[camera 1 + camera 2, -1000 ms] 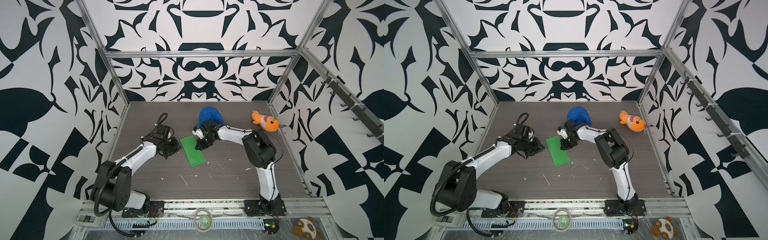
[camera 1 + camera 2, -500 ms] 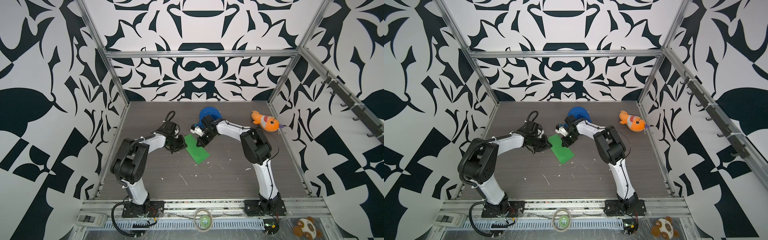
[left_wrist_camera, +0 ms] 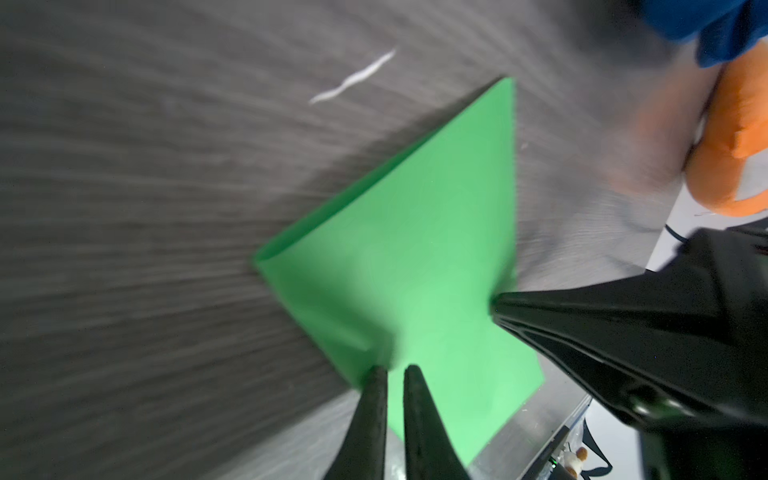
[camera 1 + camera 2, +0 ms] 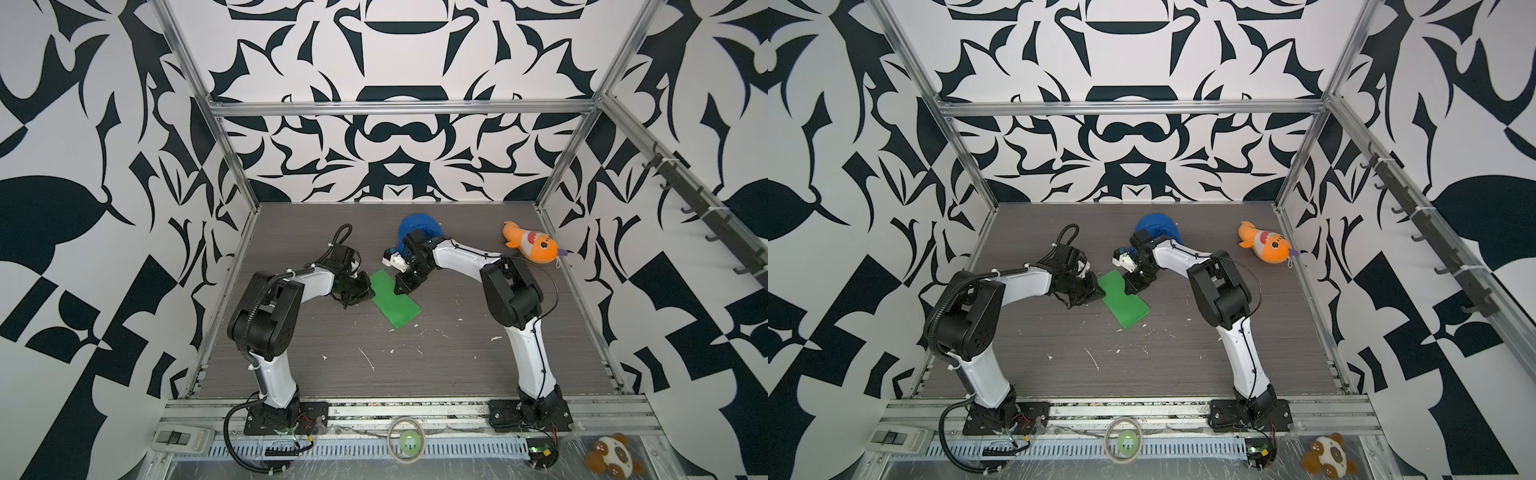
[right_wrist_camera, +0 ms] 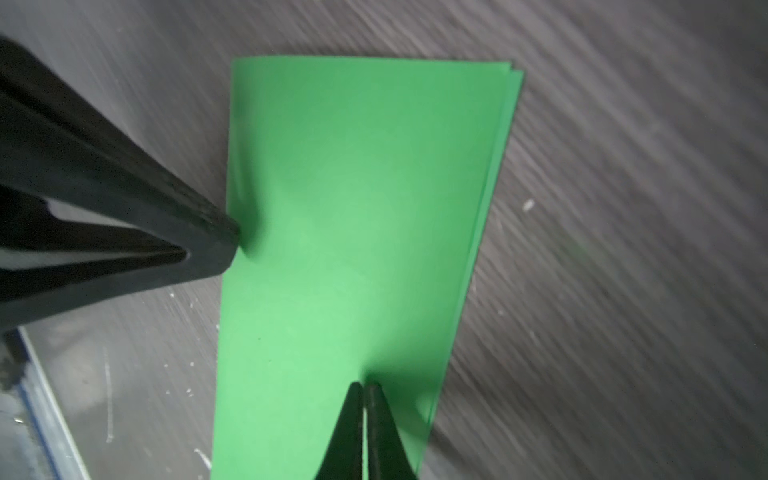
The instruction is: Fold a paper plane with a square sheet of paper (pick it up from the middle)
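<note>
Tabletop (image 4: 457,374): paper (image 4: 395,304) between barely-apart left hand (image 4: 366,293), pressed-together right hand (image 4: 400,288); blue cloth (image 4: 417,224) behind.

robot lab cell: aluminium frame (image 4: 399,109), patterned walls (image 4: 104,166), two bolted arms

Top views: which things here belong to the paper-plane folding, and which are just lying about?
Job: folded green paper; left end effector; right end effector, both at its edges.
Lying about: blue cloth; orange plush fish; brown plush toy; tape roll.

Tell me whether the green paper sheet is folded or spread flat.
Folded: the green paper sheet lies as a narrow rectangle, with doubled layers showing along one edge.
</note>
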`<state>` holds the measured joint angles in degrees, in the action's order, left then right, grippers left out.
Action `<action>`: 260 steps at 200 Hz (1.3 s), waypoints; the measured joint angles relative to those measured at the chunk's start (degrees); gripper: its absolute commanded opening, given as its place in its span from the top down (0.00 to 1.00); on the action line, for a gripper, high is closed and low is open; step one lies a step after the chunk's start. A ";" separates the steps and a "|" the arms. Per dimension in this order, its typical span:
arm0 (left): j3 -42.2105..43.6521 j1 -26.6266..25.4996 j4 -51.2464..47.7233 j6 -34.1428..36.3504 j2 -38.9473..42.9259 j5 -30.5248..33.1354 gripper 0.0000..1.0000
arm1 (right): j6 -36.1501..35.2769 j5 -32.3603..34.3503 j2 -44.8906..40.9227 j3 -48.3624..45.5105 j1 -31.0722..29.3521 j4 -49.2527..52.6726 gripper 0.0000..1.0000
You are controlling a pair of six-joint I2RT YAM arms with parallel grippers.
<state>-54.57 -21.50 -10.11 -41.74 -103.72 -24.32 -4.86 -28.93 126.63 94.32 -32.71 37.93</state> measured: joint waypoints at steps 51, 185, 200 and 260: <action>0.07 0.00 0.11 -0.22 0.00 0.11 0.87 | 18.21 -0.50 -9.60 -5.92 -0.70 -4.70 0.82; 0.11 0.00 0.28 -0.28 0.00 -0.02 0.86 | 54.82 6.12 -11.39 -20.57 -10.45 -24.52 0.98; 0.11 0.00 0.28 -0.28 0.00 -0.07 0.86 | 55.36 6.32 -11.28 -20.57 -10.36 -24.72 0.98; 0.11 -0.07 0.46 -0.31 0.00 -0.57 0.85 | 55.78 4.07 -11.28 -20.87 -10.38 -27.21 0.98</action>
<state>-54.46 -21.56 -9.65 -42.04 -103.72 -24.88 50.92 -24.86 115.35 73.45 -43.09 10.72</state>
